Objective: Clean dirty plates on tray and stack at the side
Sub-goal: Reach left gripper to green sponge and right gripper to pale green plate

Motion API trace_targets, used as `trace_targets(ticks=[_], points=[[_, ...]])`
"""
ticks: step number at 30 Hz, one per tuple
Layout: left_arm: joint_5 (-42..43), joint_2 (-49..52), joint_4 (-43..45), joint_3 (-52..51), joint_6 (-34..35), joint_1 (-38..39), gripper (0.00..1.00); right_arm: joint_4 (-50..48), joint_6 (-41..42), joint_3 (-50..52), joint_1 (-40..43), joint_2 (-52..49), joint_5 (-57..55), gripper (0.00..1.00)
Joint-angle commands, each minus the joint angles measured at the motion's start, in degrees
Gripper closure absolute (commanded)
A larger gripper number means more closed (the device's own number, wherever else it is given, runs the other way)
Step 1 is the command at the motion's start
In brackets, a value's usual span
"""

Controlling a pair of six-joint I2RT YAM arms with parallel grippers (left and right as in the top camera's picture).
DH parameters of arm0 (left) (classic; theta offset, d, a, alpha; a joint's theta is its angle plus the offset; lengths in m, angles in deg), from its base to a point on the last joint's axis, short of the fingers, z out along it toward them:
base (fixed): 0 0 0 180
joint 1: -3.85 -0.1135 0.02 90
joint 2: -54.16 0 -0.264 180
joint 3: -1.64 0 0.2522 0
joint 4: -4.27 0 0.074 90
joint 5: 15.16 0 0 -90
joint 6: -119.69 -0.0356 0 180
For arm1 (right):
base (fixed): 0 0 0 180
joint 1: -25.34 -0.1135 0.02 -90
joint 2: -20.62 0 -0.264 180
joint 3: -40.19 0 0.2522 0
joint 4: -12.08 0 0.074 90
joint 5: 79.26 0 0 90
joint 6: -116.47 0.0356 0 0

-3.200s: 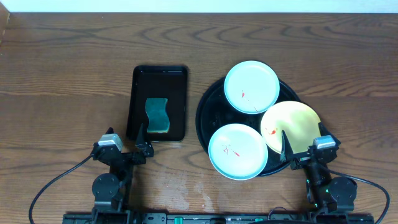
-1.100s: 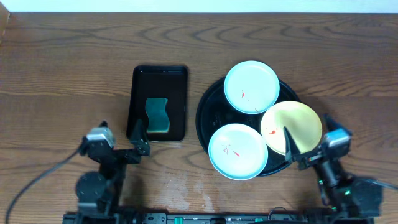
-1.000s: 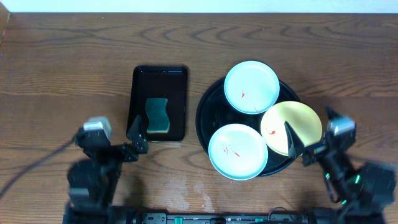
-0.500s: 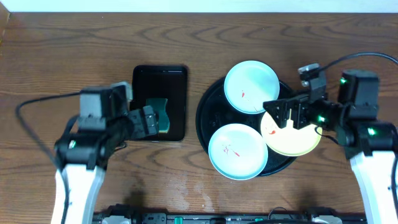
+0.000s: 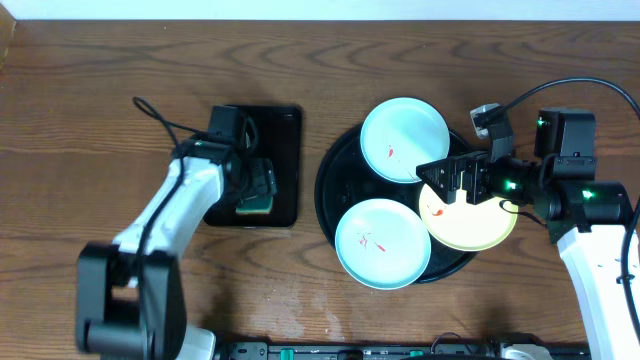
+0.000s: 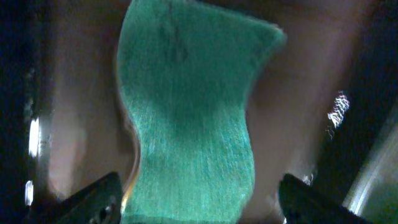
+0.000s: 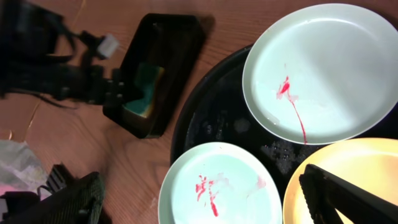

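Dark wood-grain tabletop, pale wall strip along the far edge.

**Overhead:**
- Both arms have left their parked pose at the near edge and reached in.
- The left claw now sits over the sponge in the rectangular tray, left of the tray.
- The right claw hangs over the tray's right half, at the inner edge of the yellow plate.
- The plates haven't shifted. The far mint plate, near mint plate and yellow one all overlap the tray, each with red smears.
- My read: this is the approach phase. Nothing is wiped and nothing is stacked.

**Left wrist:**
- The sponge fills the frame. It is green with a fibrous scrub face and a wavy S-outline.
- The fingers are spread to either side of it and not closed, so nothing is gripped yet.
- The rectangular tray's floor is glossy with glare streaks.

**Right wrist:**
- The right claw is wide open and empty.
- One finger overlaps the yellow plate.
- The tray is glossy black with a raised rim and a speckled sheen, possibly droplets.
- The plates are shallow, round and smooth-glazed. The far mint plate has a thin red streak, and the near mint plate has a red blotch.
- The sponge's yellow foam underside is visible left of the tray.
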Motion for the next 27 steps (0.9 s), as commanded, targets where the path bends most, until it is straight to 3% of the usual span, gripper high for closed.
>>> trace_targets(ticks=[1, 6, 8, 9, 14, 17, 19, 22, 25, 27], points=[[-2.4, 4.0, 3.5, 0.2, 0.2, 0.1, 0.34, 0.2, 1.7, -1.0, -0.6, 0.3, 1.3, 0.01], [-2.6, 8.7, 7.8, 0.2, 0.1, 0.1, 0.67, 0.3, 1.9, -1.0, -0.6, 0.3, 1.3, 0.01], [-2.6, 9.4, 7.4, 0.2, 0.1, 0.1, 0.9, 0.7, 1.9, -1.0, -0.6, 0.3, 1.3, 0.01], [-2.6, 9.4, 7.1, 0.2, 0.1, 0.1, 0.92, 1.3, 1.8, -1.0, -0.6, 0.3, 1.2, 0.01], [-2.6, 6.8, 5.8, 0.4, 0.1, 0.1, 0.92, 3.8, 1.6, -0.9, -0.6, 0.2, -2.7, 0.01], [-2.3, 4.2, 5.4, 0.5, 0.1, 0.1, 0.33, 6.2, 1.6, -0.9, -0.6, -0.3, -6.9, 0.12], [-2.0, 3.0, 5.0, 0.5, 0.1, 0.1, 0.06, 7.8, 1.6, -0.8, -0.6, -0.7, -9.2, 0.14], [-1.9, 2.2, 4.6, 0.4, 0.1, 0.1, 0.06, 8.9, 1.6, 0.2, -0.6, -1.1, -9.7, 0.15], [-1.9, 2.4, 4.4, 0.2, 0.1, 0.1, 0.35, 8.8, 1.6, 1.6, -0.6, -1.1, -9.7, 0.15], [-1.9, 2.8, 4.5, -0.1, 0.1, 0.1, 0.48, 8.6, 1.6, 2.4, -0.6, -1.1, -9.7, 0.15]])
